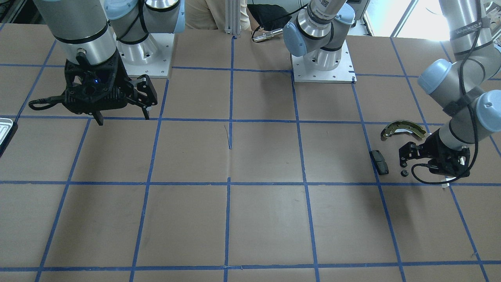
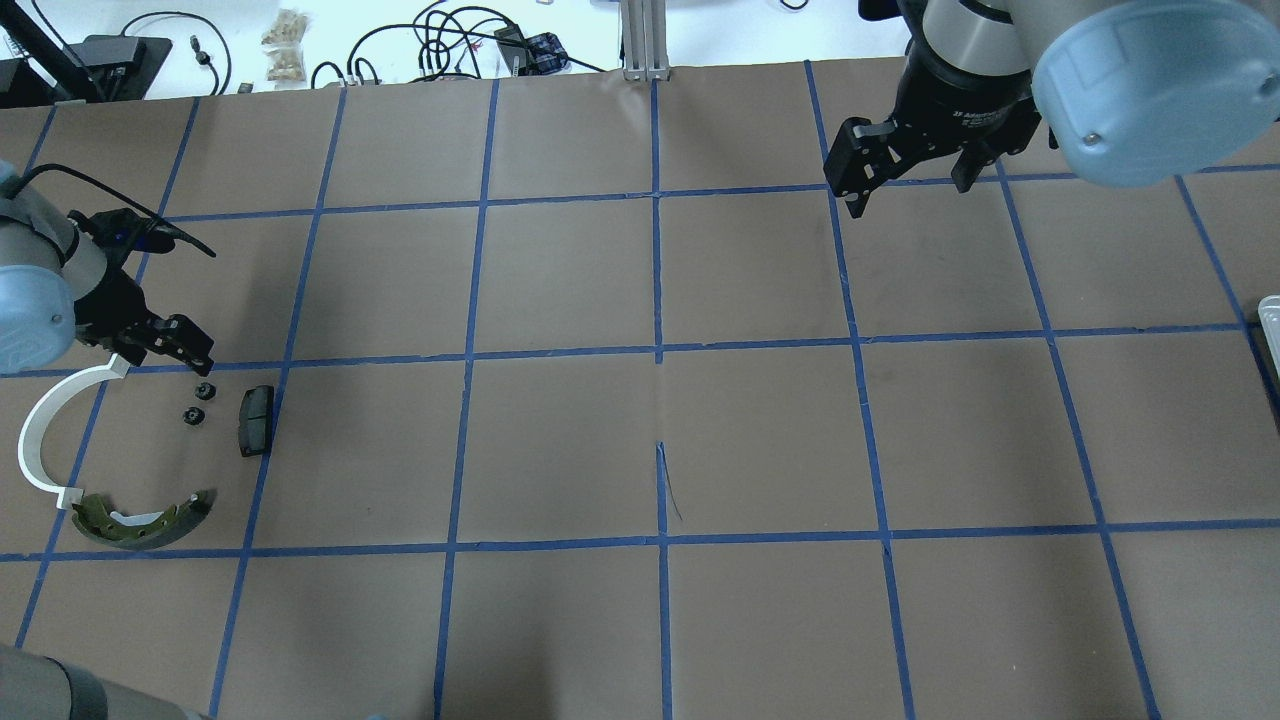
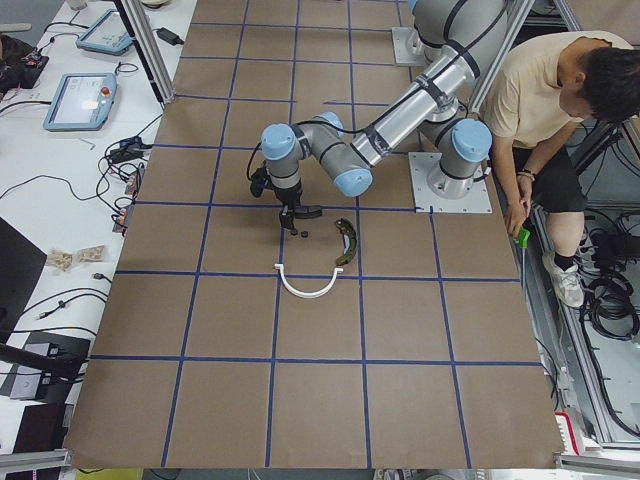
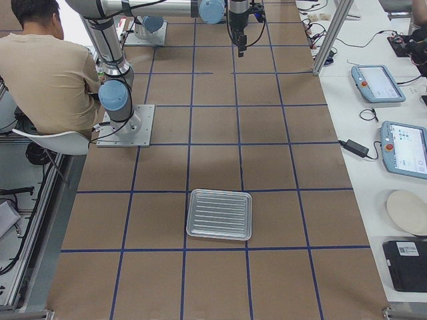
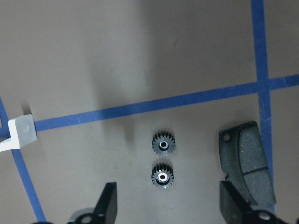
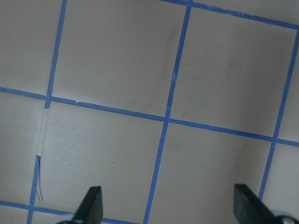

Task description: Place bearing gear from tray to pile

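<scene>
two gears by the pile, both grippers wide and empty

overhead: the left gripper (image 2: 172,345) hangs at the pile's edge, fingers spread wide with nothing between them. just past its tips, the near gear (image 2: 205,391) and the far gear (image 2: 193,415) lie on the table (image 2: 650,300), close together but not touching. the black pad (image 2: 255,420) is beside them, the white arc (image 2: 45,430) is on their other side, and the brake shoe (image 2: 140,520) is beyond. the right gripper (image 2: 905,180) is well apart, fingers also wide and holding nothing. the tray (image 2: 1268,315) shows only a corner.

front: the far gear (image 1: 404,172) lies just below the left gripper (image 1: 407,156), near the black pad (image 1: 379,162).

right side: the tray (image 4: 220,215) lies flat, well apart from both arms.

left wrist: both gears lie flat in line with the gap between the open fingers (image 5: 108,205), with the black pad (image 5: 246,161) to the right.

right wrist: fingers (image 6: 93,205) stand wide over the taped table.
</scene>
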